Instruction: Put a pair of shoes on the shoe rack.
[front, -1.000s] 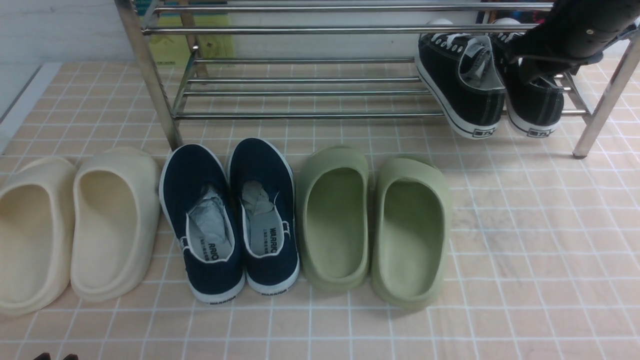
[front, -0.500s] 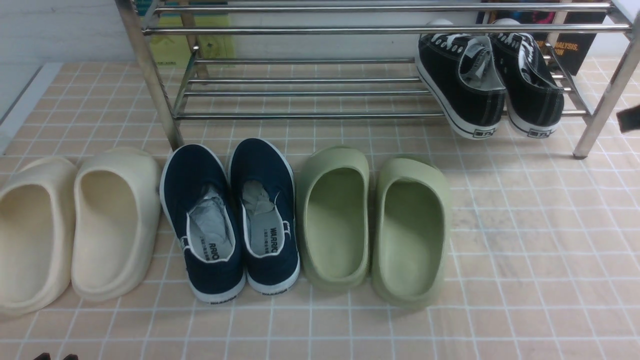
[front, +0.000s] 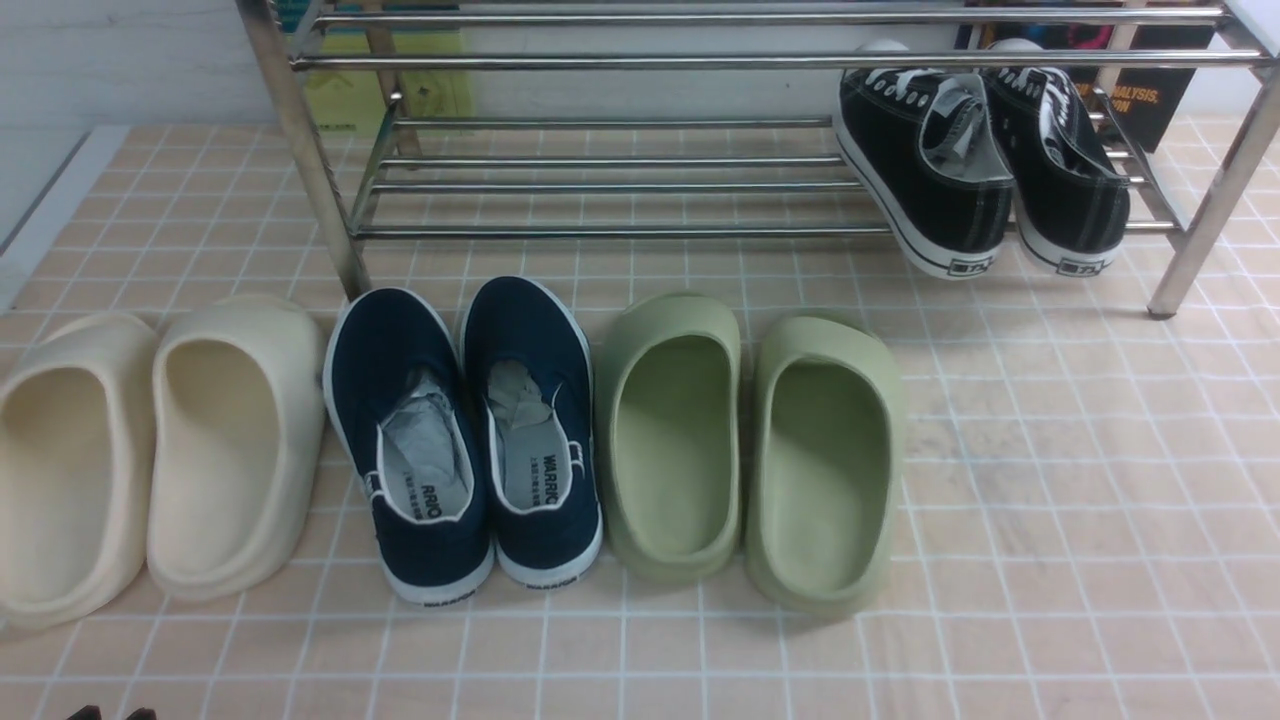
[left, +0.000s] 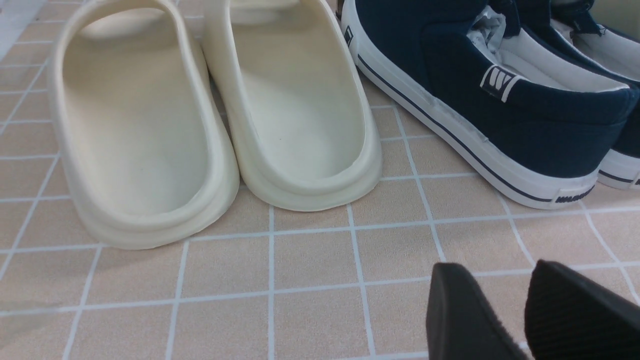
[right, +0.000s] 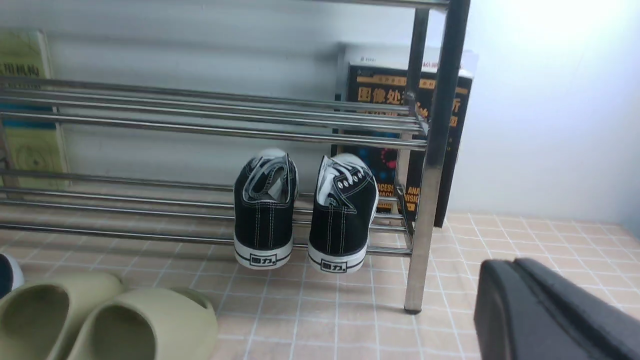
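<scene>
Pale tiled floor (front: 1050, 520), light wall behind. Left gripper (left: 497, 267) low over the tiles near the cream clogs, its fingers spread. The cream clogs (front: 215, 450) sit ahead of it, side by side. Ahead and to its right: navy slip-ons (front: 405, 340) marked WARRIOR, toes toward the rack. Farther to its right, the green clogs (front: 670, 440), beside the navy pair. Beyond all three pairs, well ahead of this gripper, stands the shiny shoe rack (front: 620, 232); a yellow-green book (front: 430, 90) behind its left end. Far ahead and right of the left gripper: the black sneakers (front: 925, 170), side by side on the rack's lower shelf near its right end, heels overhanging the front tube. Dark books (right: 385, 90) behind. Right gripper (right: 505, 262) faces the sneakers, well apart from them, its fingers pressed together.
</scene>
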